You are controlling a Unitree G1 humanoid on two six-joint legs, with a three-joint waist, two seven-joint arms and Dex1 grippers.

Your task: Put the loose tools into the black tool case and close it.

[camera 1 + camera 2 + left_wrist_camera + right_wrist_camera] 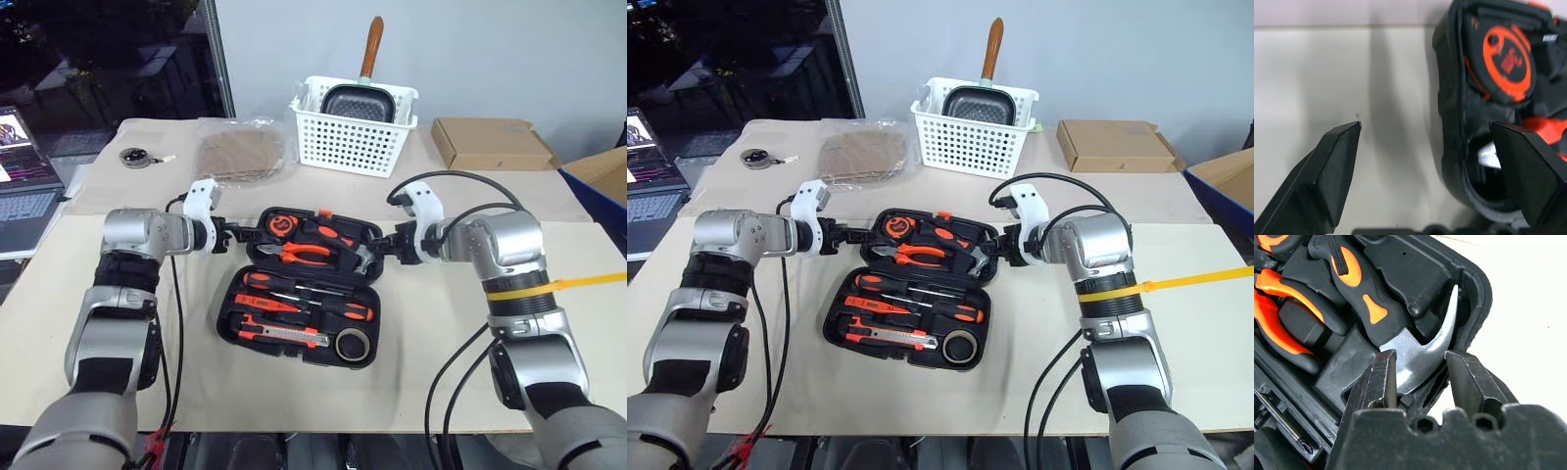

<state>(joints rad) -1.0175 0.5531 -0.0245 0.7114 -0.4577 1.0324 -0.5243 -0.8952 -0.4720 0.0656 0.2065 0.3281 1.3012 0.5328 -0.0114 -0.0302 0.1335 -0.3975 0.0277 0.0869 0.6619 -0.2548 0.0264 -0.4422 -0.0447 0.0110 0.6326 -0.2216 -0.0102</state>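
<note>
We are looking at the black tool case (299,289) lying open at the table's centre, lid half toward twelve o'clock, tray half toward six. The loose tools are already sitting in the tray: two long screwdrivers (306,284), the utility knife (284,334) and the tape roll (353,343) at its five o'clock corner; the slim tester we cannot single out. So only the closing is remaining, we judge. We are bracketing the lid half: our left gripper (1425,161) is standing wide open at nine o'clock, one finger inside the rim, one outside, holding nothing. Our right gripper (1420,377) at three o'clock is half-open, straddling the rim beside the hammer (1420,357), not yet clamping.
</note>
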